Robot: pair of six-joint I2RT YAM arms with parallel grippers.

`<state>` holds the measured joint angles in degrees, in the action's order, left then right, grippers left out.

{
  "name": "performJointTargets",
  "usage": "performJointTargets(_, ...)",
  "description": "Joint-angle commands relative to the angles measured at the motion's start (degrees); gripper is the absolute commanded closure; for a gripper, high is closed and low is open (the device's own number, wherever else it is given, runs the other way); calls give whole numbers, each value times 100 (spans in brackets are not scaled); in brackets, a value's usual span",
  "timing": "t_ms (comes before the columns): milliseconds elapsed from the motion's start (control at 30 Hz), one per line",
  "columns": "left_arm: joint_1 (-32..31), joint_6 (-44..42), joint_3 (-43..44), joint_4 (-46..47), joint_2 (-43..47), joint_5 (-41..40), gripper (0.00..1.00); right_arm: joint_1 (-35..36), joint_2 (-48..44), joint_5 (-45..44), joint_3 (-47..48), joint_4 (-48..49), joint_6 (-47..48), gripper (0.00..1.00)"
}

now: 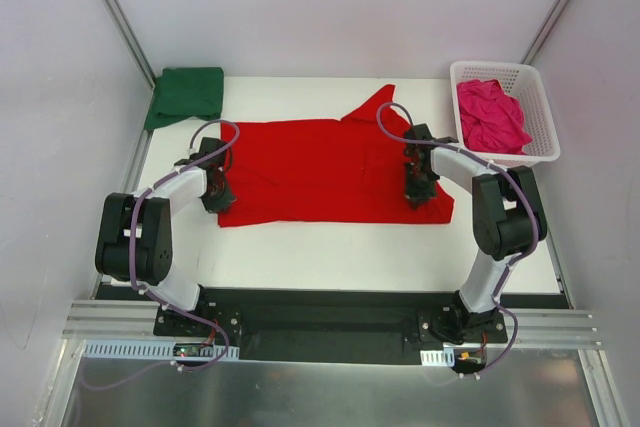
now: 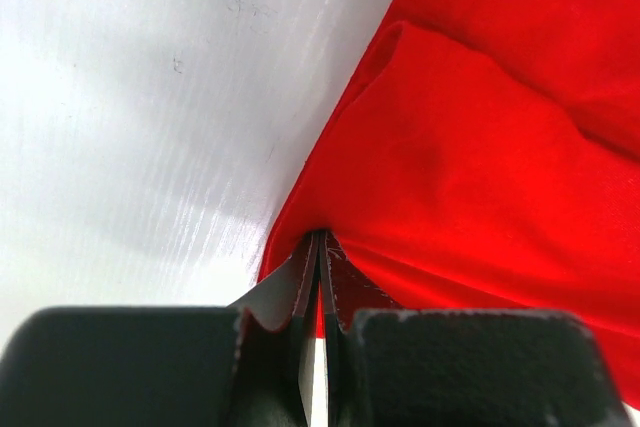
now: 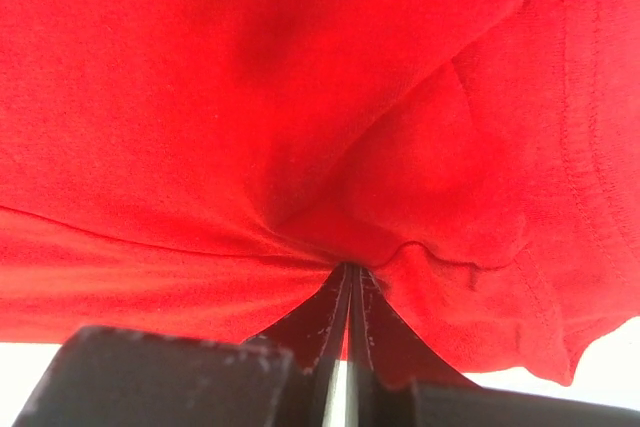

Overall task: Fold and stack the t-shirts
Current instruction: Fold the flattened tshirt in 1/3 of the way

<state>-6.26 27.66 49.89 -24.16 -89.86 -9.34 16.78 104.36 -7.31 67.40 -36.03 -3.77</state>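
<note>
Both pincers (image 1: 218,193) (image 1: 414,191) tight on red t-shirt (image 1: 320,162) sides

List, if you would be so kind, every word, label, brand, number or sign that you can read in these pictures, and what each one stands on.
None: no readable text in any view.
The red t-shirt, green t-shirt, pink t-shirt and white basket show no print, tag or logo.
The small fittings by the arm bases are too small to tell whether they carry any marking.
</note>
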Motion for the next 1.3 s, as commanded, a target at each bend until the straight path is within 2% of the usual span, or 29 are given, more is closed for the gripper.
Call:
performJointTargets(0,116,-41,39,-361,-40,-568,100,-78,120,-745,46,-387,149,95)
performJointTargets(500,108,64,3,-581,57,-1052,100,-157,15,-1325,46,-519,105,96)
performJointTargets(667,99,29,126,-572,223,-597,100,-166,-345,-1230,19,-458,78,97)
performJointTargets(933,37,-112,644,-581,1409,81,100,-122,-1206,-1106,107,-449,8,97)
performJointTargets(1133,20,-94,847,-432,1964,556,95,-131,-1761,-475,19,24,96,91)
performJointTargets(1267,2,-121,689,51,1842,899,93,-122,-1743,596,-25,482,61,83)
